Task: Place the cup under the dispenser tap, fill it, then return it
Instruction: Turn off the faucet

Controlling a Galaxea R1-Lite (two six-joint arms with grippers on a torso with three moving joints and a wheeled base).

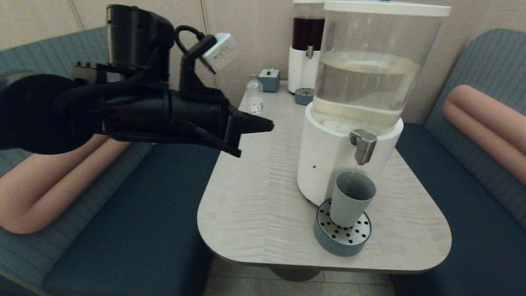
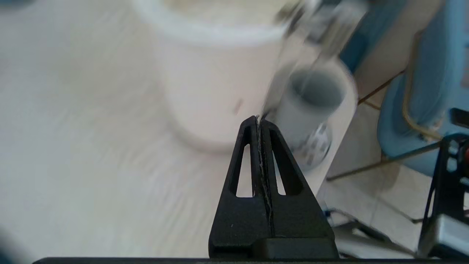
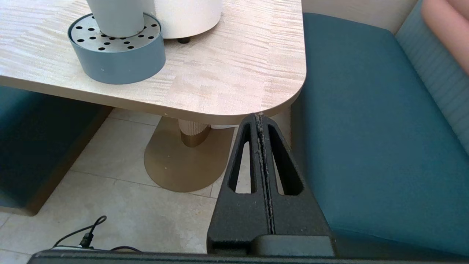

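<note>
The grey-blue cup (image 1: pixel 351 198) stands upright on the round perforated drip tray (image 1: pixel 343 238), directly under the steel dispenser tap (image 1: pixel 363 146) of the big white-based dispenser (image 1: pixel 328 164). A thin stream runs from the tap into the cup. My left gripper (image 1: pixel 269 124) hangs shut and empty above the table's left side, well left of the dispenser and pointing towards it. In the left wrist view the cup (image 2: pixel 311 106) lies beyond the left gripper (image 2: pixel 258 118). My right gripper (image 3: pixel 258 116) is shut and empty, low below the table's near corner; the cup (image 3: pixel 115 18) shows there too.
A second dispenser with dark liquid (image 1: pixel 306 53), its small drip tray (image 1: pixel 304 96), a small clear bottle (image 1: pixel 254 96) and a small blue box (image 1: pixel 269 79) stand at the table's far end. Blue bench seats (image 1: pixel 135 222) with pink cushions (image 1: pixel 485 119) flank the table (image 1: pixel 254 197).
</note>
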